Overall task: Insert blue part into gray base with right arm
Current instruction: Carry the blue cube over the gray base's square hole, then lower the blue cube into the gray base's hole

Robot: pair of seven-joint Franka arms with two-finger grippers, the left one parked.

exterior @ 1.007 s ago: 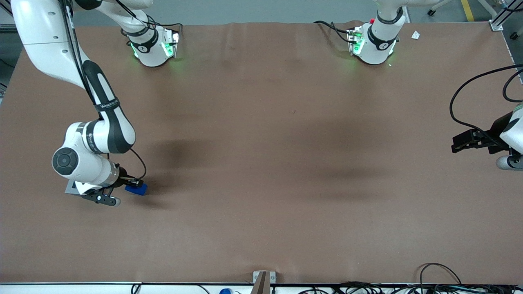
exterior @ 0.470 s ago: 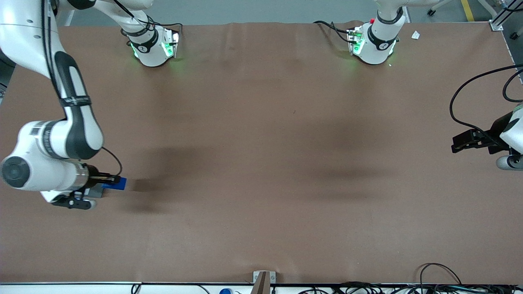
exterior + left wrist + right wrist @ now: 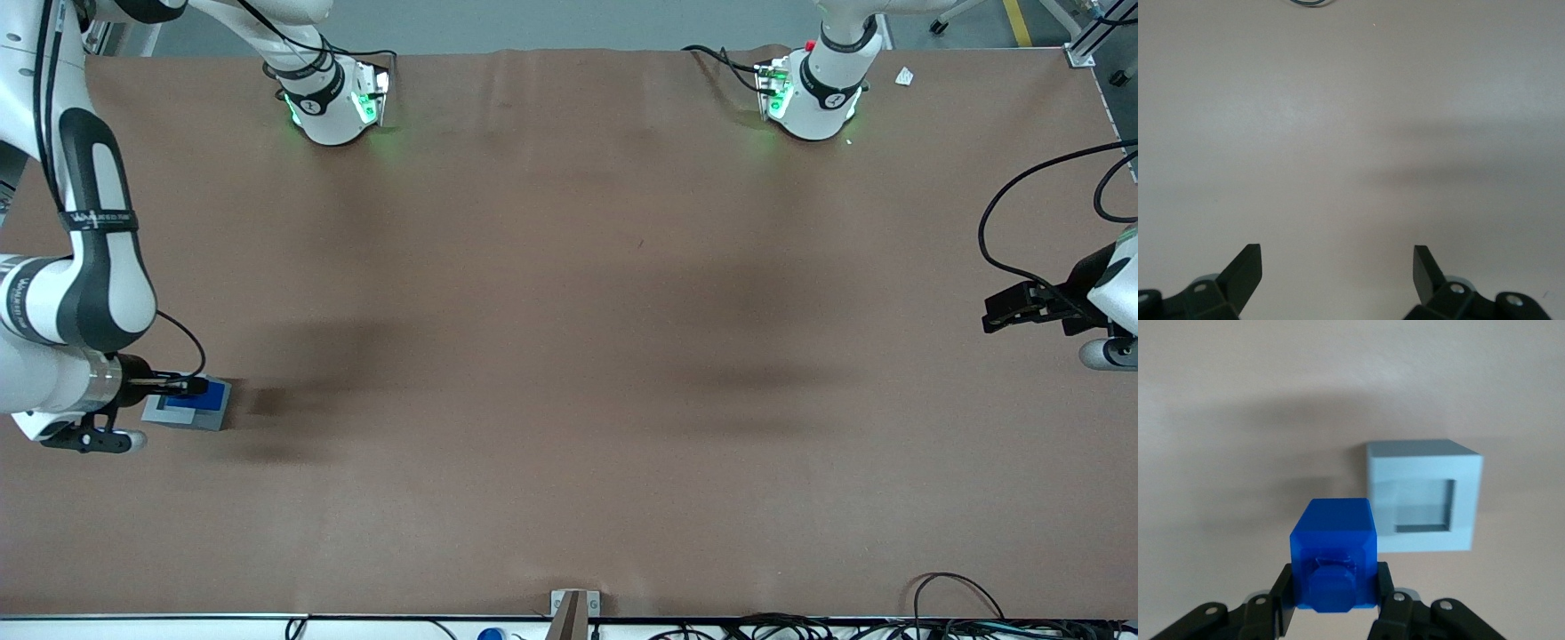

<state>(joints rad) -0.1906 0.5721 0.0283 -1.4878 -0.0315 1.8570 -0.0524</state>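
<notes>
The right arm's gripper [image 3: 194, 386] [image 3: 1333, 577] is shut on the blue part [image 3: 191, 396] [image 3: 1333, 553], a bright-blue block whose raised stub faces the wrist camera. It hangs above the gray base [image 3: 212, 411] [image 3: 1423, 497], a light-gray cube resting on the brown table at the working arm's end. In the right wrist view the square socket in the base's top face is open, and the blue part is beside it, off the socket. In the front view the blue part overlaps the base's top.
The right arm [image 3: 84, 267] reaches down at the working arm's end of the table. Both arm bases [image 3: 333, 98] stand along the edge farthest from the front camera. Cables [image 3: 960, 604] lie along the near edge.
The right arm has carried the blue part sideways toward the working arm's end of the table, from beside the gray base to above it. The base has stayed put.
</notes>
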